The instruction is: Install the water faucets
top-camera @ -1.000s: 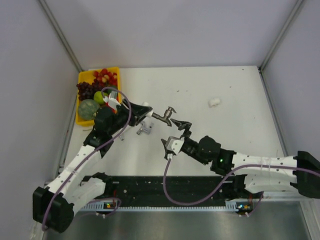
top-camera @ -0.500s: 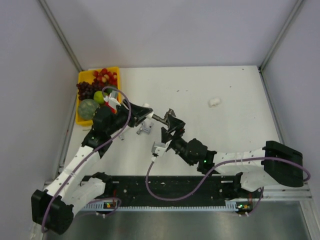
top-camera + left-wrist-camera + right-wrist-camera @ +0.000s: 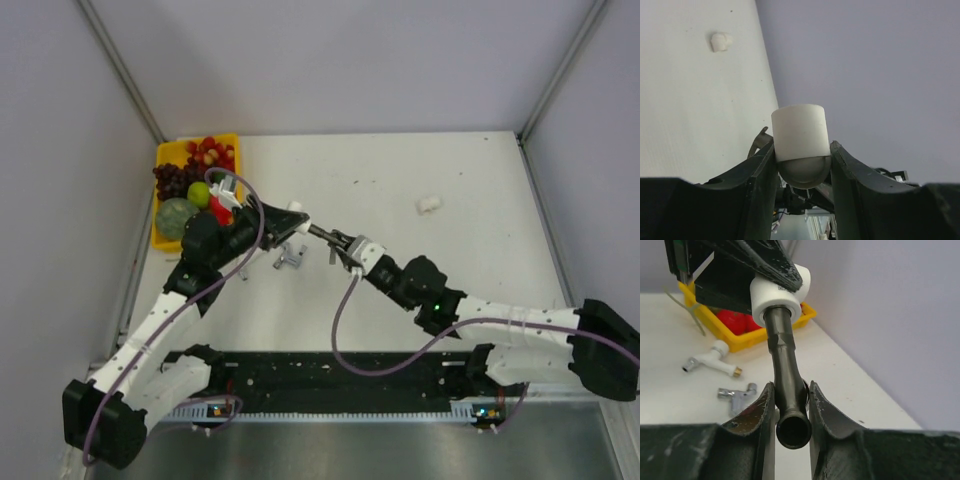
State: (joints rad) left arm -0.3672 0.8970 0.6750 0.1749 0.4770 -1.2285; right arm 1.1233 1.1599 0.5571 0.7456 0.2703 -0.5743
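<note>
A white plastic fitting (image 3: 800, 131) is clamped in my left gripper (image 3: 802, 150), raised above the table. The dark grey faucet (image 3: 786, 365) sticks out of that fitting (image 3: 780, 294) toward my right arm. My right gripper (image 3: 791, 390) is shut on the faucet's spout, whose open mouth faces the camera. From above, the left gripper (image 3: 285, 222) and the right gripper (image 3: 345, 243) meet end to end with the dark faucet (image 3: 324, 234) between them. A silvery faucet (image 3: 288, 258) and a white-bodied faucet (image 3: 715, 357) lie on the table below.
A yellow tray (image 3: 165, 150) of toy fruit stands at the back left, just behind the left arm. A small white fitting (image 3: 428, 204) lies alone at the back right of the table. Grey walls close in both sides.
My right gripper, open beside the dark faucet a second ago, has swung in line with it and closed on its spout. The left gripper has kept its hold on the fitting.
</note>
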